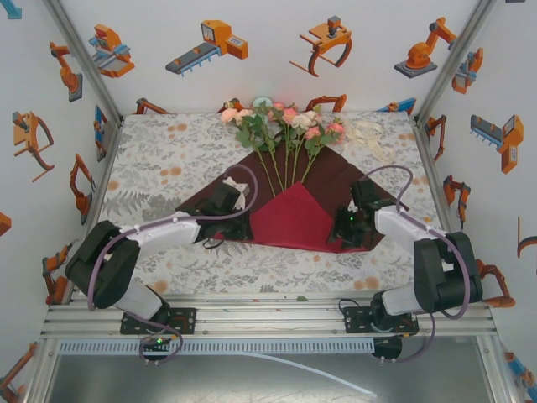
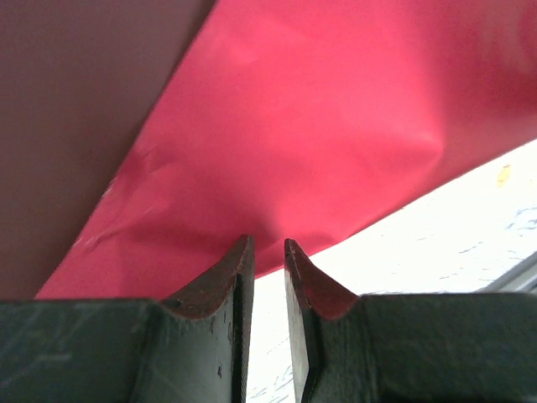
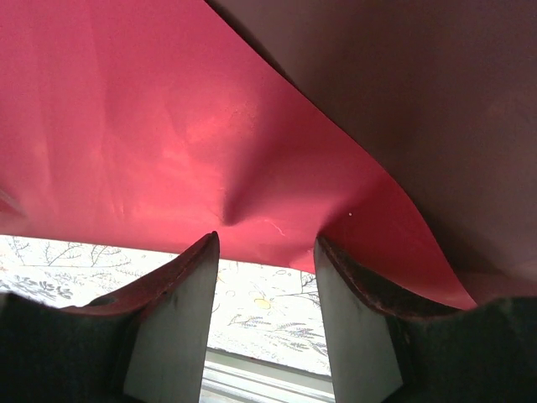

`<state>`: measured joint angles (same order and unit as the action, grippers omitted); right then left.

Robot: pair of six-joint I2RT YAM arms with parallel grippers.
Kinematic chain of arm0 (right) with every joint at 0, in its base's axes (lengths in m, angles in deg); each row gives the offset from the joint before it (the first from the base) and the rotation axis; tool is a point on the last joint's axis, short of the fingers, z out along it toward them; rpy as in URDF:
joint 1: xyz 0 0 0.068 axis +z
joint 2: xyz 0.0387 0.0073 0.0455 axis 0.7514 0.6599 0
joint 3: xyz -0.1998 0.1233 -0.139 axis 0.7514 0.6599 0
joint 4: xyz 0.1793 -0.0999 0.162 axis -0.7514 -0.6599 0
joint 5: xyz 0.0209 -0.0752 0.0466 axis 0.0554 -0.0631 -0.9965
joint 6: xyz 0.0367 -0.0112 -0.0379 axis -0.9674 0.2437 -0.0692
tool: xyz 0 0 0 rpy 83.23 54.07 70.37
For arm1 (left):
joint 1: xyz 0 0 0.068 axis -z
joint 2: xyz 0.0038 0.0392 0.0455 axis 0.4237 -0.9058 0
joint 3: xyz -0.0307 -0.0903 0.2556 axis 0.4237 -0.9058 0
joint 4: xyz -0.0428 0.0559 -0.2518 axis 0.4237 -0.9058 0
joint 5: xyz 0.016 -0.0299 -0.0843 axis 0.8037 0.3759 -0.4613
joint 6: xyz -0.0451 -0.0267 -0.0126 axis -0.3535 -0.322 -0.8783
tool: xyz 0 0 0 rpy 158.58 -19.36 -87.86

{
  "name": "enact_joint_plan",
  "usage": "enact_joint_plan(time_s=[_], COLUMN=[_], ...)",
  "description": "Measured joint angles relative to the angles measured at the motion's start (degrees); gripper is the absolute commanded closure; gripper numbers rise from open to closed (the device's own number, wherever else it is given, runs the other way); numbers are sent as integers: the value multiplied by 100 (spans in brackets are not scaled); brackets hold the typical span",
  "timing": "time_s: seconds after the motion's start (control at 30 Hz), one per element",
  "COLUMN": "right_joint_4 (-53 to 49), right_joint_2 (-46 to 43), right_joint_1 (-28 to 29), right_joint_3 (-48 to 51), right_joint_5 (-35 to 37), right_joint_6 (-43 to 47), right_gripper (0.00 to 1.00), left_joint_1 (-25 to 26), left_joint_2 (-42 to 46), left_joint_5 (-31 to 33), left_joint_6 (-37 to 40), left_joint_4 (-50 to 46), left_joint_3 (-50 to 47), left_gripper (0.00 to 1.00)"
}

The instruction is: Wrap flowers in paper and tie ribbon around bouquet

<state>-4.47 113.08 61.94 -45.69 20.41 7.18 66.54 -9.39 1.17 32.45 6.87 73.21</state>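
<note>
- The flowers [image 1: 289, 126] lie on the paper [image 1: 294, 222] in the middle of the table, blooms fanned toward the far edge and stems running near to meet under the paper's fold.
- The paper lies spread as a wide dark maroon shape. Its near corner is turned up over the stem ends as a brighter red flap, so I judge the first fold made.
- The left and right wings of the sheet lie flat, no cone is rolled, and the blooms are loose, so the wrap looks barely begun.
- The ribbon [image 1: 367, 136] lies as a pale crumpled heap at the far right of the table, well apart from the paper and untied. Tying is all still to do.
- The left gripper [image 1: 228, 201] sits over the left wing, just beside the flap. In its wrist view [image 2: 268, 243] the jaws stand narrow with bright table between them, the red sheet [image 2: 319, 126] reaching to their tips but not clamped.
- The right gripper [image 1: 346, 225] sits at the flap's right near edge. In its wrist view [image 3: 267, 239] the jaws stand about half apart, and the paper's [image 3: 126, 126] edge crosses their tips, dimpled near one finger, with no firm pinch visible.
- The leaf-printed tablecloth [image 1: 168, 159] covers the table, and white walls with orange robot pictures close it in on three sides.
- Each arm's purple cable loops low over the sheet and may brush it as the wings are lifted. The right arm reaches to the paper's right side, short of the ribbon.
</note>
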Motion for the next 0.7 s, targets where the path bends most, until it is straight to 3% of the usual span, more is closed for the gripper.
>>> enact_joint_plan(time_s=[0.43, 0.57, 0.7], right_joint_4=[-962, -1250, -1285], right_joint_2=[-461, -680, -1019], right_joint_1=[-81, -79, 114], right_joint_3=[-162, -461, -782], right_joint_5=[490, 455, 306], right_joint_6=[140, 227, 260], right_gripper=[51, 51, 52], left_joint_1=[-369, -369, -284], left_joint_2=[1777, 2437, 2566], left_joint_5=[769, 804, 682], left_joint_6=[-334, -442, -520], left_joint_4=[-339, -629, -678], left_joint_3=[-1493, -1357, -562], left_gripper=[73, 71, 71])
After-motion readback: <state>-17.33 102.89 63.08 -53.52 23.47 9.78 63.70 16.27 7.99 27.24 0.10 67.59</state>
